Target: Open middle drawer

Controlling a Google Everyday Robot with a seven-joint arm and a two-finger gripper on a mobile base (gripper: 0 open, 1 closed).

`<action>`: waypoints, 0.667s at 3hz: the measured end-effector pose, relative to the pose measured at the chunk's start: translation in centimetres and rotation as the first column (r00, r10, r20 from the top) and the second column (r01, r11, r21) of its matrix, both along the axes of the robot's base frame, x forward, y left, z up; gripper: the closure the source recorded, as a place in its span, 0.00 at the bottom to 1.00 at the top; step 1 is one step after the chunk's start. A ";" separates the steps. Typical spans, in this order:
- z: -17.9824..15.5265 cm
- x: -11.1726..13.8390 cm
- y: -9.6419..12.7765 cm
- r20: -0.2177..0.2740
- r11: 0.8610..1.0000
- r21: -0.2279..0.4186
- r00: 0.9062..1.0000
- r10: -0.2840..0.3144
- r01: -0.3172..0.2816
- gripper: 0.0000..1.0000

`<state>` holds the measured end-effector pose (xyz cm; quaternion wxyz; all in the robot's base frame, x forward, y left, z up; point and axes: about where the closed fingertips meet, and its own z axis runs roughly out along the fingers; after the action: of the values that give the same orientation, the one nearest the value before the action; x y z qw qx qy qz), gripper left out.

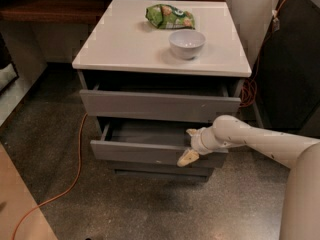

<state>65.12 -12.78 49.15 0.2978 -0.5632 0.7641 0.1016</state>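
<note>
Middle drawer stands pulled partway out of the white-topped cabinet, below the top drawer, its grey interior exposed. Gripper sits at the right end of its front panel; it does not grip the panel yet. White bowl and green snack bag rest on the cabinet top.

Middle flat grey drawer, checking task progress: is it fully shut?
No, the middle flat grey drawer stands pulled out, its shallow interior showing, with the pale gripper at its front edge.
</note>
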 end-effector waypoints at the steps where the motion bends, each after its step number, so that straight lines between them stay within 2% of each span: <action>1: -0.2 3.4 -1.7 0.022 0.999 0.041 0.999 -0.032 0.031 0.48; 2: -1.1 4.8 -2.3 0.025 0.998 0.050 0.999 -0.047 0.046 0.71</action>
<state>69.93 -15.12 48.03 0.3238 -0.5389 0.7703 0.1063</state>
